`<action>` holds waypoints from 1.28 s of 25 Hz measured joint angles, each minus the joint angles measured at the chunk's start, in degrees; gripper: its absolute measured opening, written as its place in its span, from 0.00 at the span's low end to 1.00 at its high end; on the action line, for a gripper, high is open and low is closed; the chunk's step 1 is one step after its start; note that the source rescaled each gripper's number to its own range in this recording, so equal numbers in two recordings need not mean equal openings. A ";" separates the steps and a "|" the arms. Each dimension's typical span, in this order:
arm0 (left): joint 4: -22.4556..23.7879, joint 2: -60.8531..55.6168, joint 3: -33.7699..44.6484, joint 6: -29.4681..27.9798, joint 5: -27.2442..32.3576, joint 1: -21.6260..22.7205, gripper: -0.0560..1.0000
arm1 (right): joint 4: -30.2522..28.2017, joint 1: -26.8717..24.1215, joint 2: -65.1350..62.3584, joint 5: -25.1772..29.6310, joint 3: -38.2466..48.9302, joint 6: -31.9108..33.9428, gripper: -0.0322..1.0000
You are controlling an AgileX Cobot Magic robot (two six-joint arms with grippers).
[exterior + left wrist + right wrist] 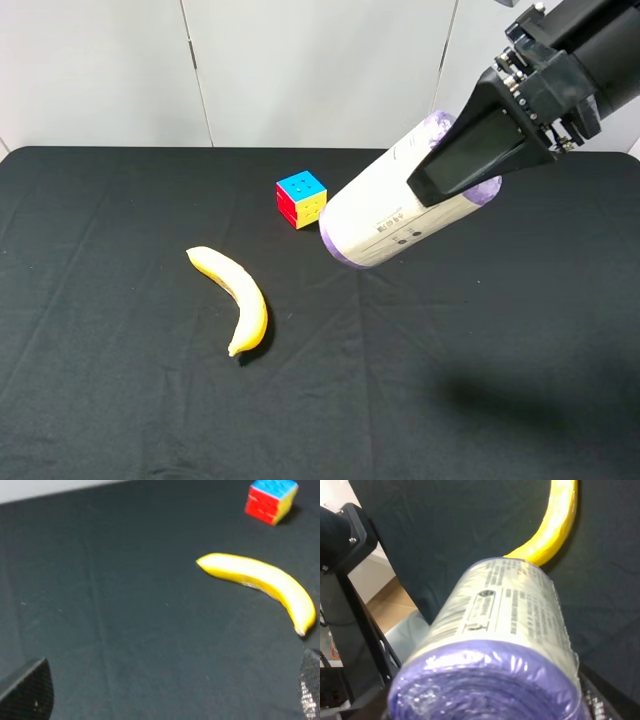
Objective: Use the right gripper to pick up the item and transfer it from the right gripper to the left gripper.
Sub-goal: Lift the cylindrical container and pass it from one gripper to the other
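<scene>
High above the right half of the black table, the right tool is clamped on the canister and holds it clear of the cloth. The canister hangs tilted: one purple crinkled end points down toward the middle of the table, while the other sits up by the tool's black finger, which lies across the cream label. In the exterior view that lower end appears just beside the puzzle cube, though the canister is in the air and does not touch it.

The right wrist view looks along the canister from close up. A purple end fills the near part, with printed label text beyond it and the banana curving on the cloth behind.

The left tool is spread wide with nothing between its fingertips – only bare cloth. From its camera, the banana lies ahead on the table and the cube farther off, the two apart. The exterior view shows the banana left of centre, nearer the front edge than the cube.
</scene>
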 joint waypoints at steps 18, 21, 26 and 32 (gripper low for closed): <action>-7.45 30.75 -1.28 22.68 -15.22 -9.99 0.92 | 0.00 0.00 0.00 -4.21 0.00 3.71 0.08; -7.52 34.14 -1.28 24.24 -18.77 -12.65 0.92 | 0.00 0.00 0.00 -5.14 0.00 4.09 0.08; -7.62 39.45 -1.34 27.64 -24.30 -17.47 0.92 | 0.00 0.00 0.00 -5.90 0.00 4.14 0.08; -7.62 47.43 -6.04 28.22 -28.17 -23.23 0.92 | 0.28 0.00 0.00 -7.15 0.00 4.26 0.08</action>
